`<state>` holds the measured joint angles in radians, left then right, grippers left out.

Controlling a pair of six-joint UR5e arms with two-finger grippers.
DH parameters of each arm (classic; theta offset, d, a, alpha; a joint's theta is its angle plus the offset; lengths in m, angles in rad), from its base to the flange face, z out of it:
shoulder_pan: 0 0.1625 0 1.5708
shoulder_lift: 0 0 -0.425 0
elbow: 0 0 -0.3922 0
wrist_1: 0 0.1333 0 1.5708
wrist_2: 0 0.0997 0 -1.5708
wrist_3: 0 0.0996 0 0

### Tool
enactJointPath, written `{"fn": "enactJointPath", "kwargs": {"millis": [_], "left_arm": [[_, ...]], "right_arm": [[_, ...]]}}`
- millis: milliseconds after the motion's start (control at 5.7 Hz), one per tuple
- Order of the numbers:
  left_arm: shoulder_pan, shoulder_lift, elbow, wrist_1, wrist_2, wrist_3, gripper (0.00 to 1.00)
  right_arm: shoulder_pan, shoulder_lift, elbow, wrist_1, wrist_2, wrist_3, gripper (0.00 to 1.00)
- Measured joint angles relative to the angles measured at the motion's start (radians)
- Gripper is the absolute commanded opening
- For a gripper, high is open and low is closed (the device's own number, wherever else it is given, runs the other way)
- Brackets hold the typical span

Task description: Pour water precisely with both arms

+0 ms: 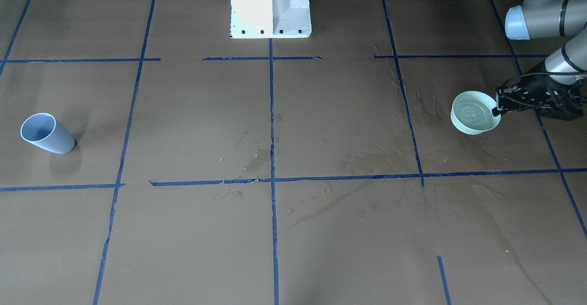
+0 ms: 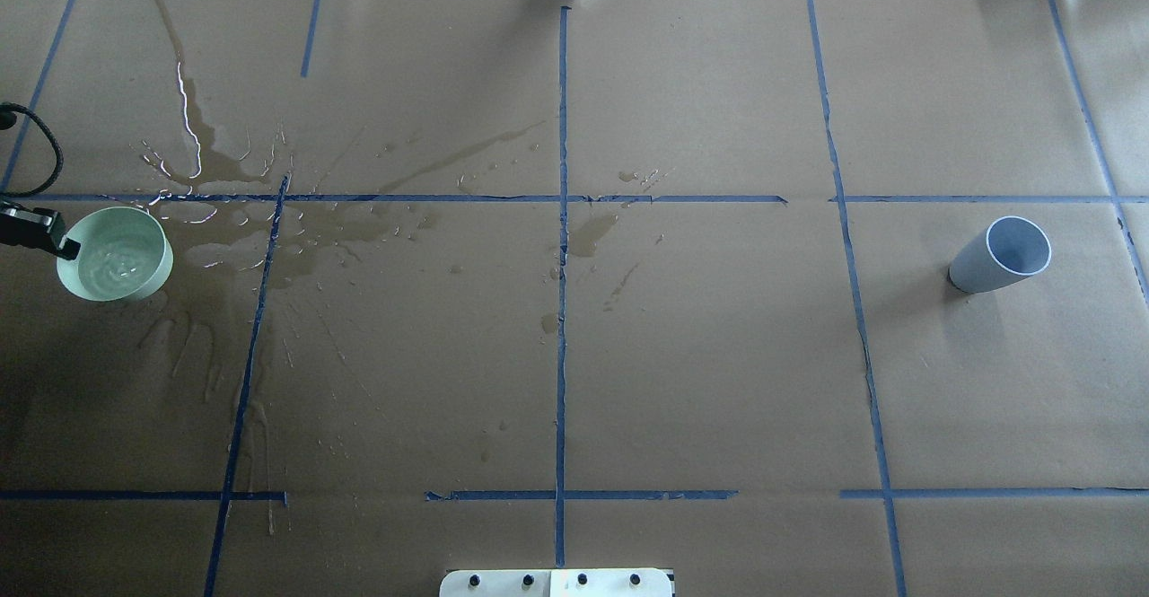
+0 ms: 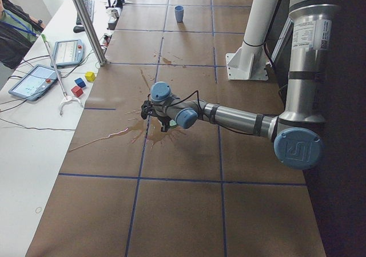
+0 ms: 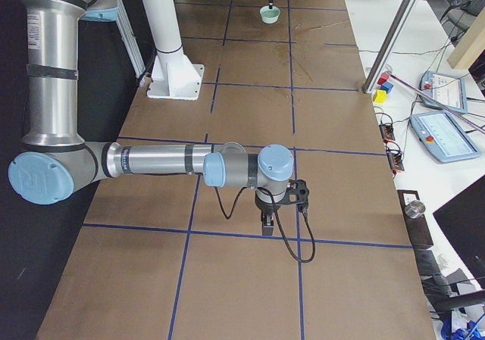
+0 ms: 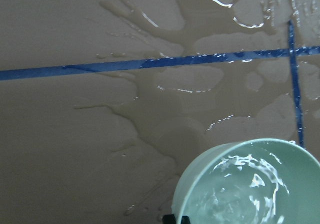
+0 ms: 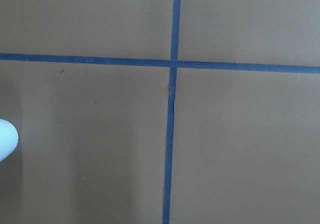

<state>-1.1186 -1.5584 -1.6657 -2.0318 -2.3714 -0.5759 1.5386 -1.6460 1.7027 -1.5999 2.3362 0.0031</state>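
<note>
1. In the left wrist view the mint-green bowl [image 5: 200, 184] fills the lower right corner and is cut off by the frame. The water [image 5: 245, 189] in it ripples and glints. Only a black sliver of the gripper shows, at the bowl's rim by the bottom edge.
2. The right wrist view shows brown paper [image 6: 240, 144] and a cross of blue tape lines [image 6: 172, 63]. No fingers are in it. A pale rounded shape [image 6: 6, 139] is cut by the left edge, and I cannot tell what it is.
3. The left gripper [image 1: 495, 108] is clamped on the bowl's rim, on the side away from the table's middle. In the overhead view it is cut off at the left edge. The bowl's base is clear of the paper.
4. Spilt water [image 2: 202, 144] lies as dark streaks and shiny drops beside the bowl and reaches toward the table's centre.
5. The left arm [image 3: 234, 118] stretches low over the table. In that side view its wrist hides most of the bowl.
6. The right gripper [image 4: 267, 225] points down near a tape crossing and shows only in the right side view. Whether its fingers are apart or together I cannot tell.
7. A grey-blue cup [image 2: 1001, 256] stands upright, well apart from the bowl, on the opposite side of the table.
8. The white pedestal [image 1: 270, 4] is cropped at the top of the front-facing view.
</note>
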Motion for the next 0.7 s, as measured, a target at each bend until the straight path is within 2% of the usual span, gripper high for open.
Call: {"fn": "enactJointPath", "kwargs": {"millis": [351, 702], "left_arm": [[0.0, 0.009, 0.097, -0.114, 0.0, 0.004, 0.01], [0.001, 0.009, 0.125, -0.137, -0.013, 0.003, 0.17]], "right_arm": [[0.0, 0.0, 0.002, 0.001, -0.001, 0.0, 1.0], [0.0, 0.001, 0.003, 0.001, -0.001, 0.0, 1.0]]}}
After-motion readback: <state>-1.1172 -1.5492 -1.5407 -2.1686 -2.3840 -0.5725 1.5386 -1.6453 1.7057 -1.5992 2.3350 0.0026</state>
